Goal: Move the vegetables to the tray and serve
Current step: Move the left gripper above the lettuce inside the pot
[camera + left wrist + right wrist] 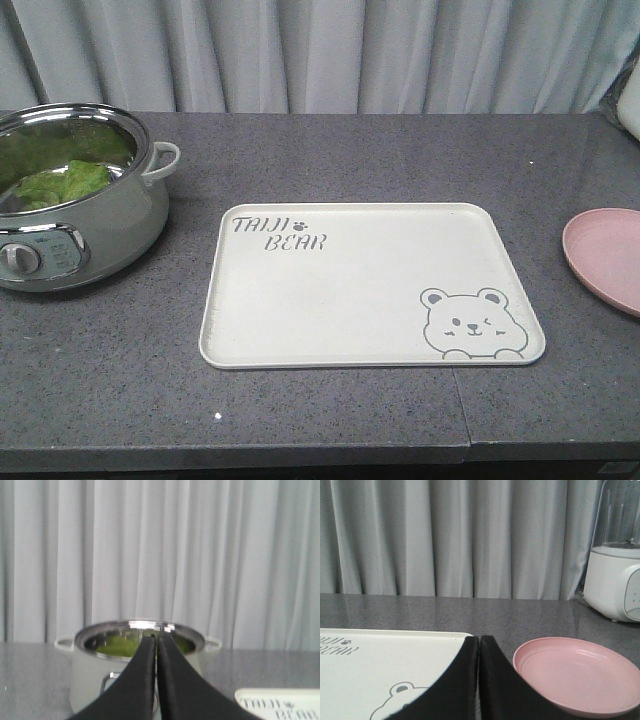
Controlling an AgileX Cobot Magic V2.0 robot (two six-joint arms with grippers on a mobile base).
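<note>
Pale grey pleated curtain [350, 50] all along behind my workspace, dark grey speckled surface [380, 160] spread before me, soft even light

Left hand [156, 639] closed tight, right hand [479, 640] closed tight, both pointing forward

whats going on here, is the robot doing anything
Nothing is being handled yet. The bright green frilly lettuce leaf lies in the pale green electric pot at the left of the dark grey counter. The cream-white rectangular plastic tray with the bear drawing sits bare in the middle, the round pink plate bare at the right. The left pincer, shut and empty, points at the pot; the right pincer, shut and empty, points between tray and plate.
</note>
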